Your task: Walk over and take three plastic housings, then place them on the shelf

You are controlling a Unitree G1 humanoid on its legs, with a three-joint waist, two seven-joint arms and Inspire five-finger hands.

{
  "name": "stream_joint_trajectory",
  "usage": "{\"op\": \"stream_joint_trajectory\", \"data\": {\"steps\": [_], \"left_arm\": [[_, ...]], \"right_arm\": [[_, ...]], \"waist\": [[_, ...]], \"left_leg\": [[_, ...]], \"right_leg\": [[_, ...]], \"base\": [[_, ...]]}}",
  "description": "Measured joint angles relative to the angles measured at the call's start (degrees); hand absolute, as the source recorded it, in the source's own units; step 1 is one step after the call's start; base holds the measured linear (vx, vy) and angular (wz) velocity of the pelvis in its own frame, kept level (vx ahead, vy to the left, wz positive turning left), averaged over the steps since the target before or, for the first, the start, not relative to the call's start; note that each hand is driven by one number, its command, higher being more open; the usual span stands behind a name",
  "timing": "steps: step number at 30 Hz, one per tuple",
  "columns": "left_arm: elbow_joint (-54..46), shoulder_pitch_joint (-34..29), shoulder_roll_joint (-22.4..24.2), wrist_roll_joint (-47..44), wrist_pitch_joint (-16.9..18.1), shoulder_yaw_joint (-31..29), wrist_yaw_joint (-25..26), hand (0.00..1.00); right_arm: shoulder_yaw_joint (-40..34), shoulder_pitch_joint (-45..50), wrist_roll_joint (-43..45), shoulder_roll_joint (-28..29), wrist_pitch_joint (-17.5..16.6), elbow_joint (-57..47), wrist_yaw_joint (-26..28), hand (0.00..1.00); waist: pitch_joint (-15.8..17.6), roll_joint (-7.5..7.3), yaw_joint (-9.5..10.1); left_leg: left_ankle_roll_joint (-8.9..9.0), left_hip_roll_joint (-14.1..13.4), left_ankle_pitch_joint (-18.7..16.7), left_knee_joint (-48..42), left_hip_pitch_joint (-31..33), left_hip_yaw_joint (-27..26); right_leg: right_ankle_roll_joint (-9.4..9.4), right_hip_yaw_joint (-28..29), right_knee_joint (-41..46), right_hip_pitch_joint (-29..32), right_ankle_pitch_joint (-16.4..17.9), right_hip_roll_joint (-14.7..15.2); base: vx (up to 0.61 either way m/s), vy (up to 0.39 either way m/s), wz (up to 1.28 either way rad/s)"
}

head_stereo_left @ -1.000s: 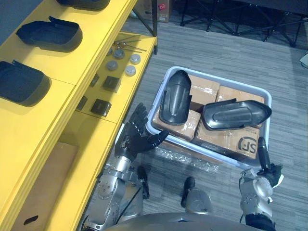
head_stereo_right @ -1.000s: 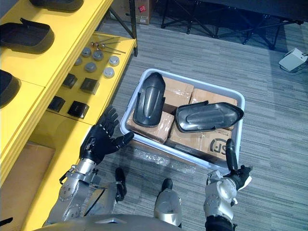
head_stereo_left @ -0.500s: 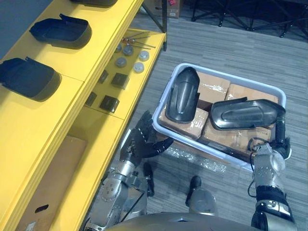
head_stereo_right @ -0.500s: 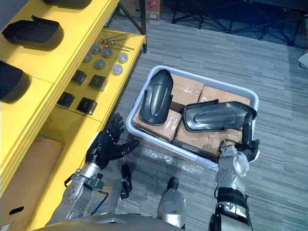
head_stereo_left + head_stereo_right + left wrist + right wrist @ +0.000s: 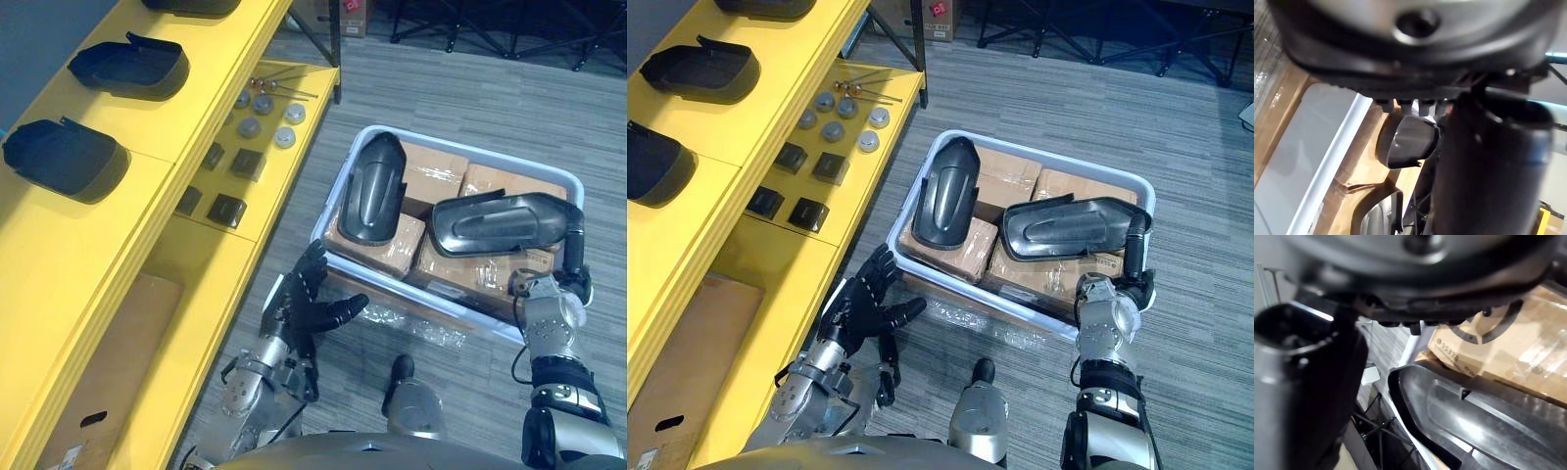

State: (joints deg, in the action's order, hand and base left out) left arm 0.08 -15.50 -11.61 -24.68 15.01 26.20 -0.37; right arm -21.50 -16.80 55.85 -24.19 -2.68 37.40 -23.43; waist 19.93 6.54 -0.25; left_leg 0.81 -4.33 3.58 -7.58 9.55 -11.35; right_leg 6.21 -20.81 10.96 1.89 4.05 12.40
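Two dark plastic housings lie on cardboard boxes in a pale bin (image 5: 431,297) on the floor. One housing (image 5: 372,191) stands lengthwise at the bin's left, the other (image 5: 500,220) lies across its right half. My left hand (image 5: 306,311) is open with fingers spread, just outside the bin's near left corner and touching nothing. My right hand (image 5: 571,262) is open at the bin's near right corner, its fingers straight beside the end of the crosswise housing (image 5: 1459,406). More housings (image 5: 132,64) (image 5: 64,157) rest on the yellow shelf's top level.
The yellow shelf (image 5: 186,147) runs along the left. Its lower level holds round metal parts (image 5: 263,113) and black blocks (image 5: 227,209), and a cardboard box (image 5: 108,362) sits below. Crumpled plastic film (image 5: 416,328) lies in front of the bin. Black stands (image 5: 490,29) are at the back.
The camera has shifted. My right hand has moved forward along the bin's right side, beside the crosswise housing. The left hand has dropped slightly from the bin's left corner.
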Motion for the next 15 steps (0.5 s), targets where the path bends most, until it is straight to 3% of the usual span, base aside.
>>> {"op": "stream_joint_trajectory", "data": {"steps": [7, 15], "left_arm": [[1.82, 0.46, -0.32, -0.02, 0.95, -0.07, 0.86, 1.0], [1.8, 0.56, -0.31, -0.14, 1.45, -1.46, -0.68, 1.0]], "right_arm": [[0.18, -0.99, 3.34, -4.28, -0.75, 5.23, 9.03, 1.0], [0.23, -1.09, 10.4, -7.88, -2.93, 7.04, 27.19, 1.0]], "waist": [[1.0, 1.23, -0.02], [2.38, 3.33, -0.38]], "left_leg": [[0.31, 0.46, 1.74, 2.18, 0.1, 0.97], [0.4, 0.62, 3.66, 4.25, 1.9, 1.15]], "right_leg": [[-0.29, -0.74, 1.2, 1.14, 0.38, 0.4], [-0.37, -0.22, 3.07, 4.82, 0.47, 0.71]], "base": [[-0.06, 0.002, 0.07], [-0.02, 0.004, 0.01]]}}
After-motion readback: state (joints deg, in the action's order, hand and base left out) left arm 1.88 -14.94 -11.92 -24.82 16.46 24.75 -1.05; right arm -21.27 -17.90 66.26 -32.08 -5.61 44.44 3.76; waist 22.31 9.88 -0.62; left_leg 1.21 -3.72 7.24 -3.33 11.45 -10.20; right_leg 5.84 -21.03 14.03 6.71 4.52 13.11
